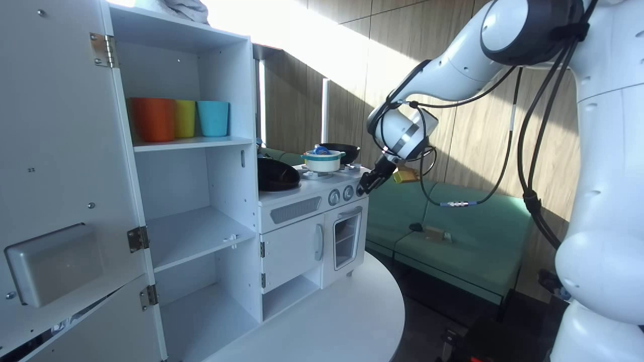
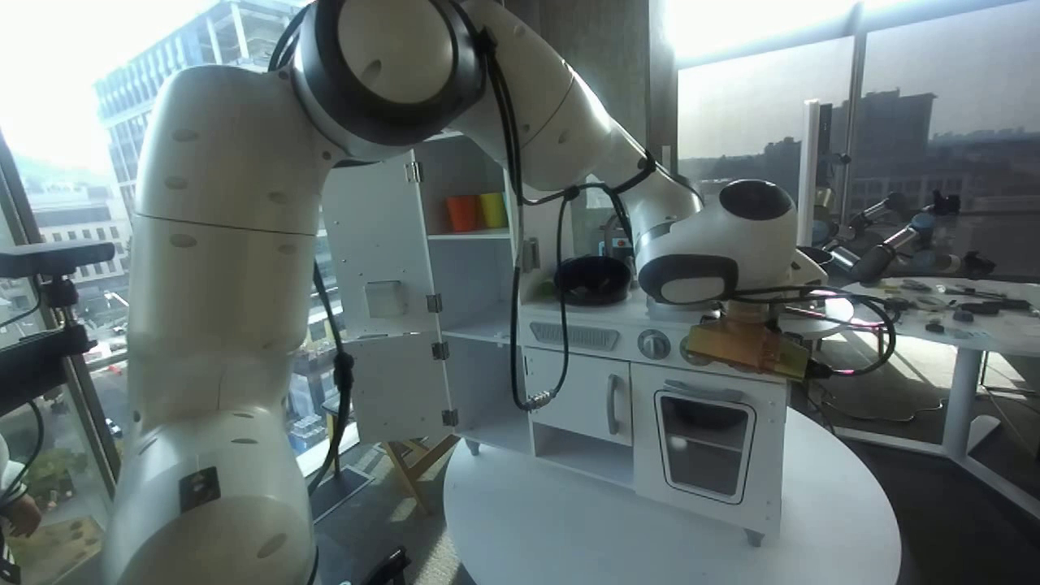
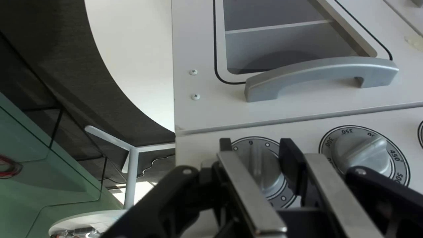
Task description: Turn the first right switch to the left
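A white toy kitchen [image 1: 294, 251] is standing on a round white table [image 1: 362, 317]. Above the kitchen's oven door [image 3: 228, 109], the Robotiq gripper [image 3: 256, 145] is straddling, its 2 fingers [image 3: 292, 165] parted, the rightmost grey dial knob [image 3: 261, 165] of 3. The wrist view is leaving unclear whether they are touching it.
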Tool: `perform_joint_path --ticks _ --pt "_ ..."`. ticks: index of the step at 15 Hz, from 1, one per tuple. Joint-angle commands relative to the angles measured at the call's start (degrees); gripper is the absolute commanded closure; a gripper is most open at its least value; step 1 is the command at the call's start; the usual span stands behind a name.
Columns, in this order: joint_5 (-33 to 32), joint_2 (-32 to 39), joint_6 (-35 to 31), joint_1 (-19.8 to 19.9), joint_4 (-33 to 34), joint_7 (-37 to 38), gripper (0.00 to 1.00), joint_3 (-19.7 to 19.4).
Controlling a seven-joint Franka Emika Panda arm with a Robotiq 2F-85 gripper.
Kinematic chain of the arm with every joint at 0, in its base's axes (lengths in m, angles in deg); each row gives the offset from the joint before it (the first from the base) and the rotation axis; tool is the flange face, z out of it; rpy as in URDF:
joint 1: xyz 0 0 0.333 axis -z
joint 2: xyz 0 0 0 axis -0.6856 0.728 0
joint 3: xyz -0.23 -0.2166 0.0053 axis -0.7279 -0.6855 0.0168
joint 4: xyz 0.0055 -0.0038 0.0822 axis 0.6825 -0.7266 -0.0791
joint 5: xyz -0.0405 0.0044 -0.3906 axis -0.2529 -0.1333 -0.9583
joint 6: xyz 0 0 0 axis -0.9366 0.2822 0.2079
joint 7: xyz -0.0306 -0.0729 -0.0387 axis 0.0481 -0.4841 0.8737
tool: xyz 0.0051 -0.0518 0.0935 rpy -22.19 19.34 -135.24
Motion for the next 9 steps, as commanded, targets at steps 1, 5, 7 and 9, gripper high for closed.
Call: perform_joint_path --ticks 1,5,7,9 --pt "-7.3 0.1 -4.2 -3.1 0.2 9.1 0.78 -2.1" --pt "-16.3 0.0 -5.0 -5.7 -0.2 17.3 0.78 -4.3" --pt "-21.0 0.0 -5.2 -6.9 -0.4 19.5 0.78 -5.3" --pt "-25.6 -0.2 -5.0 -7.6 -0.7 19.6 0.79 -6.1"
